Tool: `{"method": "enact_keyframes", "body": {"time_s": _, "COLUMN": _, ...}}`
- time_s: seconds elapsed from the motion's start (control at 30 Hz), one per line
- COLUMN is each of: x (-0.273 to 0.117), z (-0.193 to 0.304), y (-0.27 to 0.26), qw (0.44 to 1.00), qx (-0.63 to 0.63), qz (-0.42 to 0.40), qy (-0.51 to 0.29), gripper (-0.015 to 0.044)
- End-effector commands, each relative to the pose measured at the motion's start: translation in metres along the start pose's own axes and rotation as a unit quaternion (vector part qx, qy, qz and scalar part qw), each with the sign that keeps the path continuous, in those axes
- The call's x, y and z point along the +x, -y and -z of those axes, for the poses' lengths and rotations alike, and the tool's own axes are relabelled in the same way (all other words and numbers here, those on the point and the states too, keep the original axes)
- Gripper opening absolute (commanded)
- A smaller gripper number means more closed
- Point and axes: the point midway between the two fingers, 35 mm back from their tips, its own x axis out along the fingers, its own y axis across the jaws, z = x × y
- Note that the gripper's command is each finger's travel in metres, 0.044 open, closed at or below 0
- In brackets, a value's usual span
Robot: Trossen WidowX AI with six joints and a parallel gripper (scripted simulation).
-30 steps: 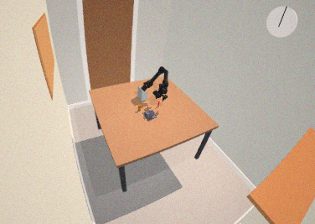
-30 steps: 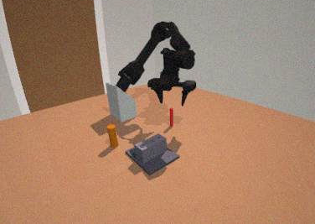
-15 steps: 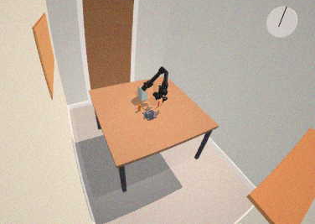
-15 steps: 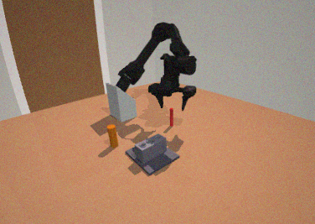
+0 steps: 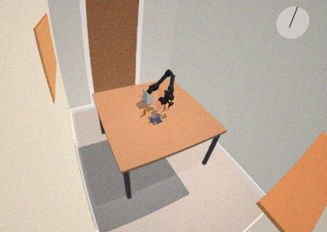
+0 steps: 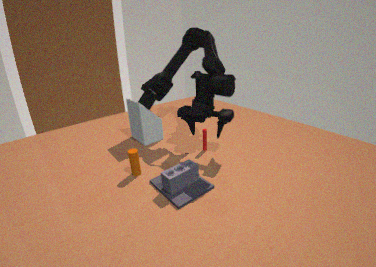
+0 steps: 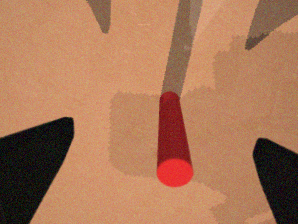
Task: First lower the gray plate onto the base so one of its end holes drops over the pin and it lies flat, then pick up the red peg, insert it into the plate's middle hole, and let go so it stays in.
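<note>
The red peg (image 5: 164,109) (image 6: 204,141) (image 7: 173,135) stands upright on the table, touched by neither finger. My gripper (image 5: 165,105) (image 6: 206,135) (image 7: 164,136) is wide open and empty, pointing down over the peg. In the wrist view the peg shows between the two black fingers. The gray plate (image 6: 173,184), a thick bar with three holes in its top, lies level along the dark square base (image 5: 157,122) (image 6: 200,189). Whether the pin sits in an end hole cannot be made out.
An orange cylinder (image 5: 144,111) (image 6: 134,163) stands upright to the left of the base. A pale gray-blue block (image 5: 147,97) (image 6: 145,125) with a slanted top stands behind it, near the arm's lower part.
</note>
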Motion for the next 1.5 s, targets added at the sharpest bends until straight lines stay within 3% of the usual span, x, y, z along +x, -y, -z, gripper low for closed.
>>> {"method": "enact_keyframes", "body": {"time_s": 0.0, "x": 0.0073, "z": 0.0008, "y": 0.0029, "qw": 1.0, "qx": 0.004, "qz": 0.003, "qy": -0.004, "gripper": 0.044}}
{"method": "enact_keyframes", "body": {"time_s": 0.2, "x": 0.0141, "z": 0.0016, "y": 0.0036, "qw": 1.0, "qx": 0.004, "qz": 0.003, "qy": -0.005, "gripper": 0.044}}
{"method": "enact_keyframes", "body": {"time_s": 0.77, "x": 0.0141, "z": 0.0016, "y": 0.0036, "qw": 1.0, "qx": 0.004, "qz": 0.003, "qy": -0.005, "gripper": 0.0}}
{"method": "enact_keyframes", "body": {"time_s": 1.47, "x": 0.0136, "z": 0.0015, "y": 0.0035, "qw": 1.0, "qx": 0.004, "qz": 0.003, "qy": -0.005, "gripper": 0.0}}
